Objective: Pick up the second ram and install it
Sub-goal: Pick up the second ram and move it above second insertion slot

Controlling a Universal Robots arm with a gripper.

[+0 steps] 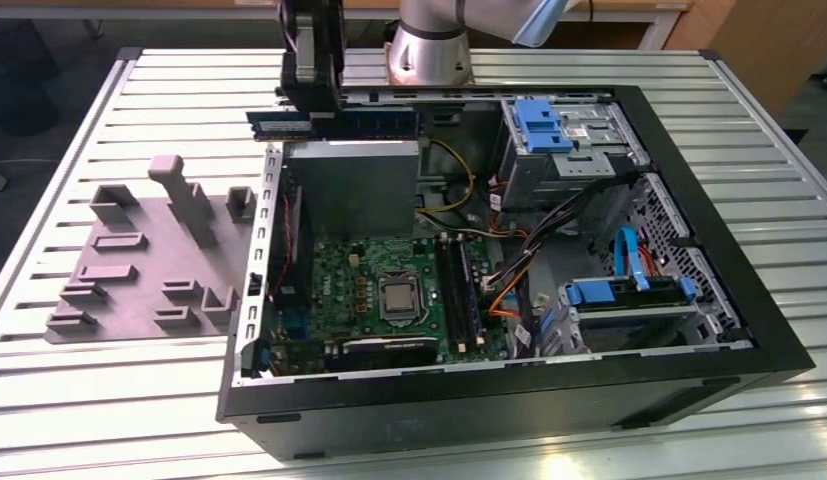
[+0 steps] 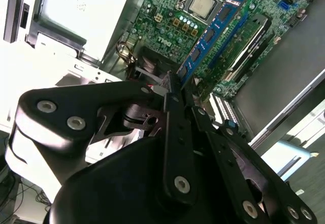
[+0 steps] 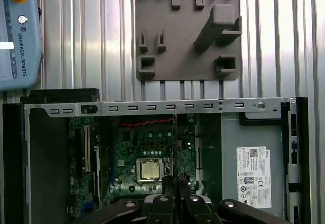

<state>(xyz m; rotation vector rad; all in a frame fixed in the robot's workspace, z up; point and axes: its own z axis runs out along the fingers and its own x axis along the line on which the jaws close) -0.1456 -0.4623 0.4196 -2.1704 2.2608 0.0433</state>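
My gripper [image 1: 328, 108] is shut on the second ram [image 1: 336, 122], a slim dark blue-green stick held level above the far rim of the open computer case [image 1: 733, 300]. In the second wrist view the ram [image 2: 213, 28] runs out from between the black fingers [image 2: 175, 112] toward the green motherboard [image 2: 167, 10] below. In the first wrist view it shows edge-on as a thin dark line [image 3: 174, 148] above the gripper [image 3: 175, 186]. The motherboard's long black slots [image 1: 457, 290] lie well below and nearer the camera than the stick.
A grey plastic holder block [image 1: 140, 265] lies on the slatted table at the exterior view's left of the case. Inside the case are a metal power supply box [image 1: 353, 190], blue drive brackets [image 1: 540, 125] and loose cables [image 1: 520, 250]. A teach pendant [image 3: 18, 36] is off at the near side of the table.
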